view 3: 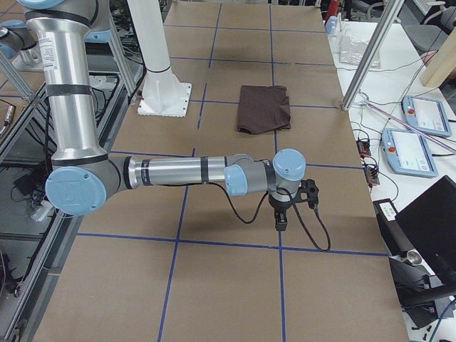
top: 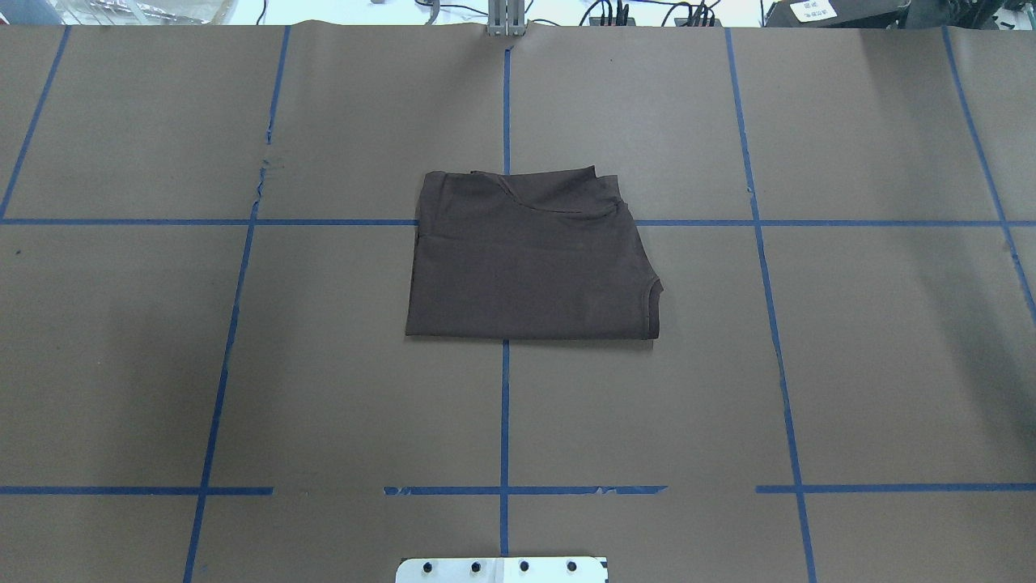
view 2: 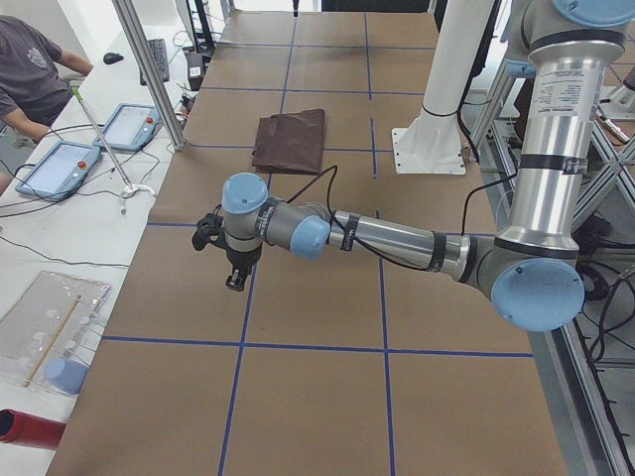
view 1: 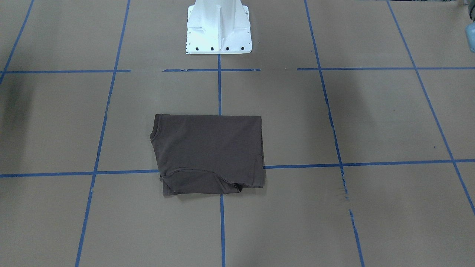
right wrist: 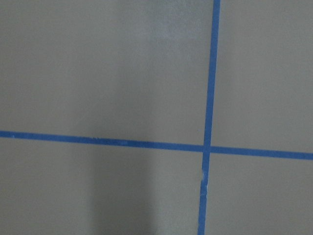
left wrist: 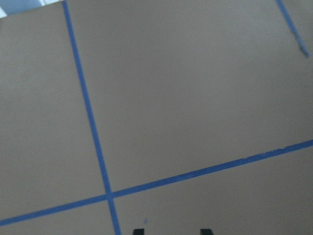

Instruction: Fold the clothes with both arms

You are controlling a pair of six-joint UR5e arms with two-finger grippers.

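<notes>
T-shirt (top: 530, 263) lies flat on the table (top: 850, 364) at mid-width, across the centre tape line (top: 504, 421), ahead of the pedestal base (top: 502, 572) and apart from it. Left gripper (view 2: 234, 284) hangs over the table's left end, right gripper (view 3: 281, 226) over its right end, each well apart from the T-shirt.
</notes>
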